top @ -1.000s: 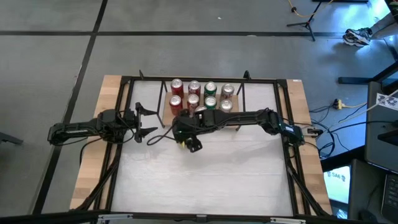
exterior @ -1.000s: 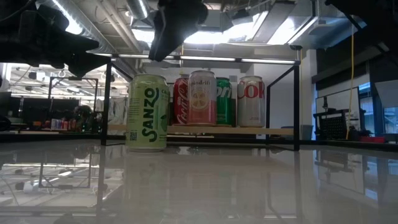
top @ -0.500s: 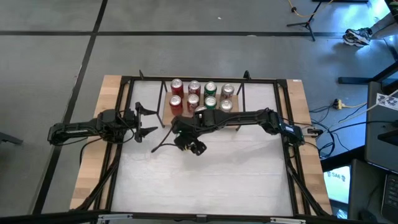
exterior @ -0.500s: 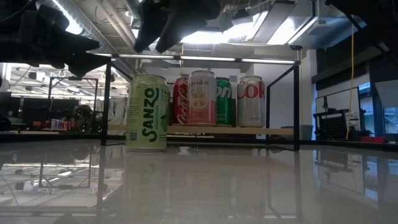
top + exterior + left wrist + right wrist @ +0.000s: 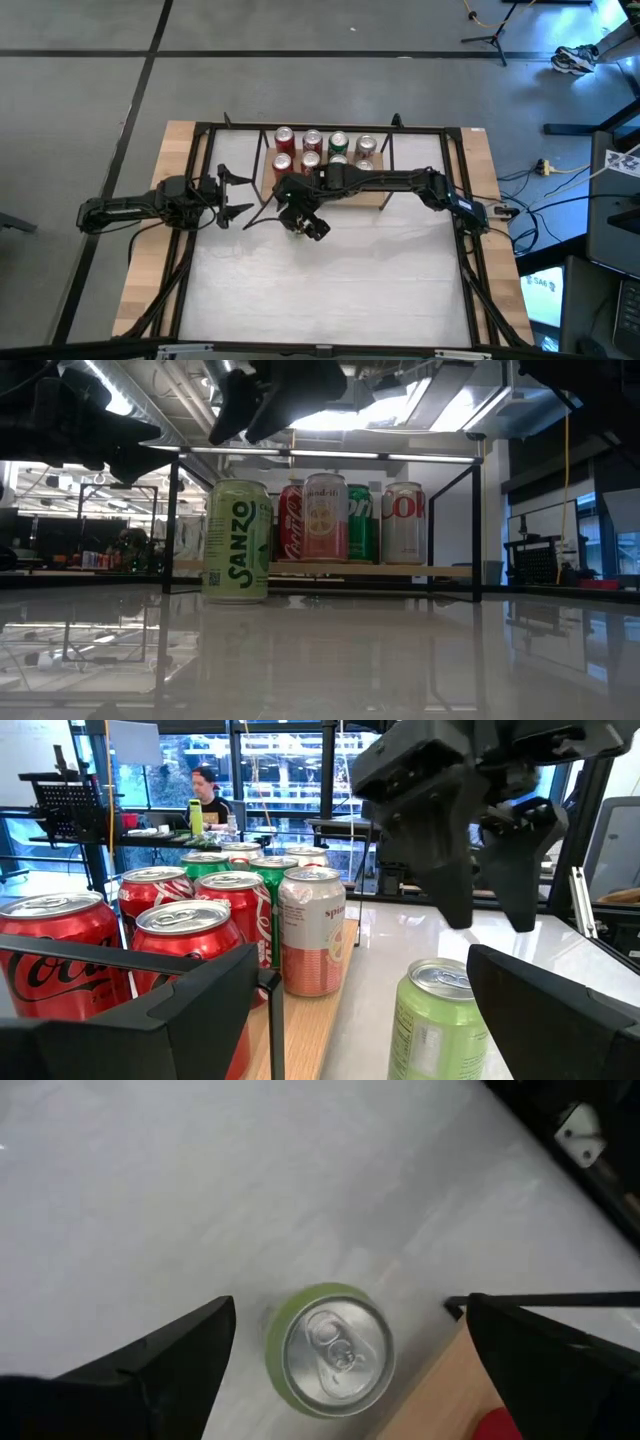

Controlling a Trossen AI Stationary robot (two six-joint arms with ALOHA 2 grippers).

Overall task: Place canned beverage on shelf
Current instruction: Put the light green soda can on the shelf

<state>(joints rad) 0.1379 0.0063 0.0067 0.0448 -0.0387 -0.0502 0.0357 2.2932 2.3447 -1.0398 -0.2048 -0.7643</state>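
A green Sanzo can (image 5: 237,542) stands upright on the white table, just in front of the shelf's left end. It also shows in the left wrist view (image 5: 440,1020). The shelf (image 5: 400,569) is a light-wood board in a black wire frame and holds several red, green and silver cans (image 5: 325,150). My right gripper (image 5: 350,1308) hovers open above the green can (image 5: 335,1348), its fingers pointing down on either side and clear of the can's top. In the high view the right gripper (image 5: 305,215) hides the can. My left gripper (image 5: 235,195) waits open left of the shelf.
A black frame (image 5: 200,130) edges the table, with wooden strips (image 5: 150,240) on both sides. The white tabletop (image 5: 330,290) lies bare on the near side. A person (image 5: 203,788) sits in the room beyond.
My right gripper has shifted a little toward the table's near edge, staying above the green can. The can has stayed where it was.
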